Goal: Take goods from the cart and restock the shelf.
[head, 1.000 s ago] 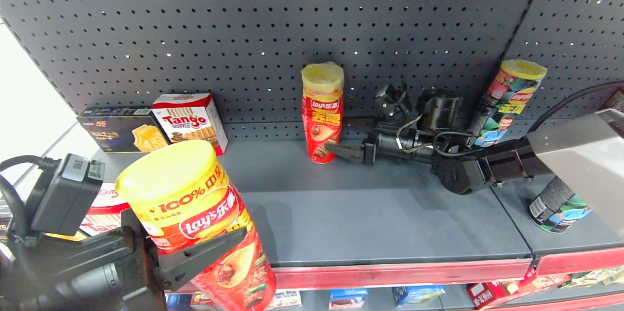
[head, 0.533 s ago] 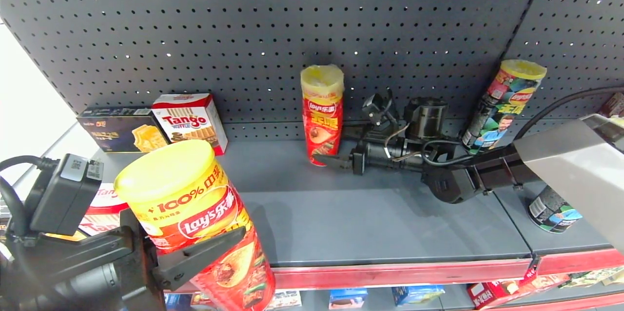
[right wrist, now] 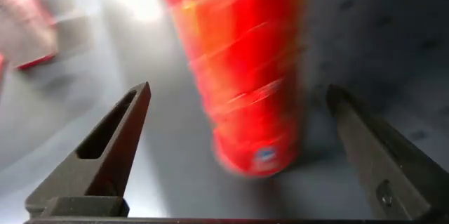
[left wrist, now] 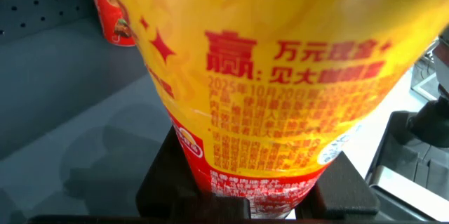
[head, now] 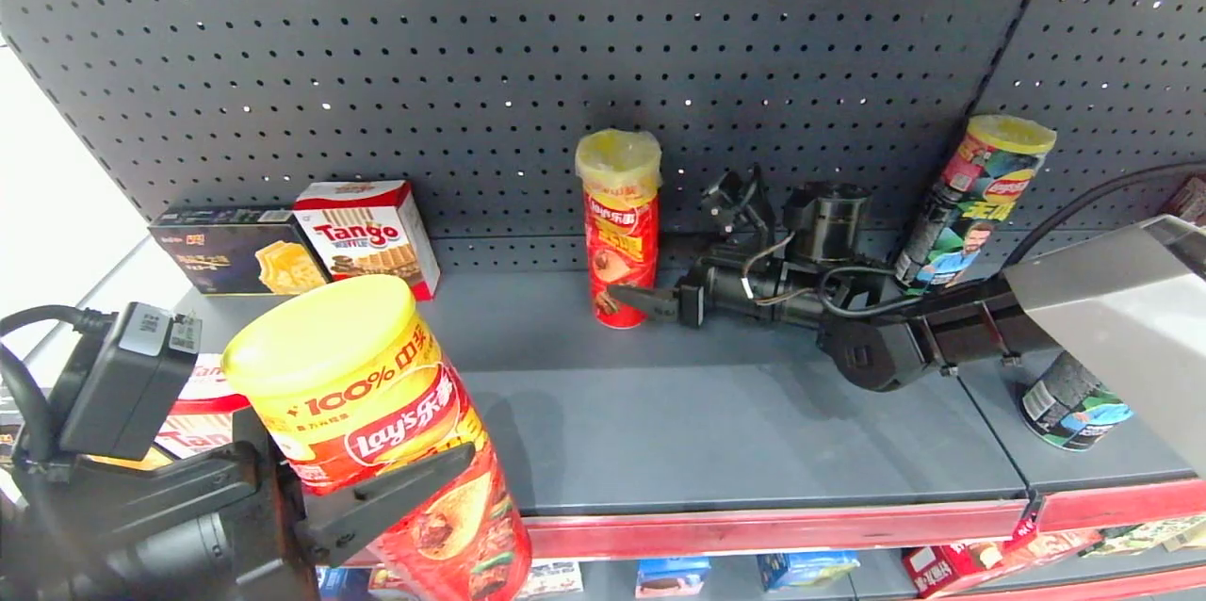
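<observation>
The left end effector point(head: 377, 483) is clenching a large chip can point(head: 367, 403) at the near left, in front of the shelf point(head: 716, 422). This can has a yellow lid and a yellow and red body, and it is tilting a little with its lid toward the far side. The dark fingers point(head: 396, 493) are pressing on the lower half of the can.

The right arm is lying across the shelf from the right side. Its end effector point(right wrist: 238, 90) is released, with the jaws standing wide. A slim red chip can point(head: 617, 234) with a yellow lid is standing on the shelf at the far middle, just in front of the perforated back wall point(head: 471, 64). In the right wrist view this can is sitting between the two fingers point(right wrist: 116, 143), and it is apart from both of them.

At the far left of the shelf, a red and white box point(head: 367, 234) is standing just beside a dark box point(head: 236, 248). At the far right, a green and black can point(head: 975, 196) is standing near the back wall. Another dark can point(head: 1074, 403) is showing partly under the right arm, nearer the red front edge point(head: 754, 526) of the shelf.
</observation>
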